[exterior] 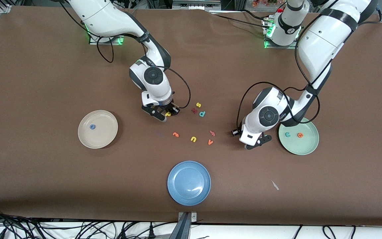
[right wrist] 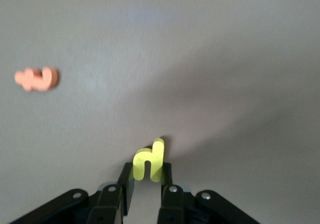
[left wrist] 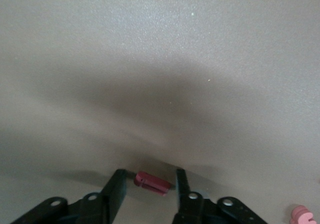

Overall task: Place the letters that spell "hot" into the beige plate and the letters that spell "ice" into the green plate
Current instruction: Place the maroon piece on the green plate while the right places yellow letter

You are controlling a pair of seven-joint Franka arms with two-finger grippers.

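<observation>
My right gripper [exterior: 166, 115] [right wrist: 146, 173] is shut on the yellow h [exterior: 168, 114] [right wrist: 149, 161], low over the table near the middle. The blue o [exterior: 92, 126] lies in the beige plate [exterior: 85, 139]. The orange t [exterior: 176, 134] [right wrist: 37, 78] lies on the table. My left gripper [exterior: 256, 145] [left wrist: 150, 181] is down at the table beside the green plate [exterior: 307, 150]. Its fingers stand open close on either side of the maroon i [left wrist: 152, 182], with a thin gap at each end. The teal c [exterior: 287, 134] and orange e [exterior: 300, 135] lie in the green plate.
Loose letters lie mid-table: a yellow s [exterior: 198, 105], dark red x [exterior: 194, 110], teal d [exterior: 202, 114], yellow u [exterior: 193, 139], orange v [exterior: 210, 142] and a pinkish letter [exterior: 212, 133] [left wrist: 302, 215]. A blue plate [exterior: 189, 182] sits nearer the front camera.
</observation>
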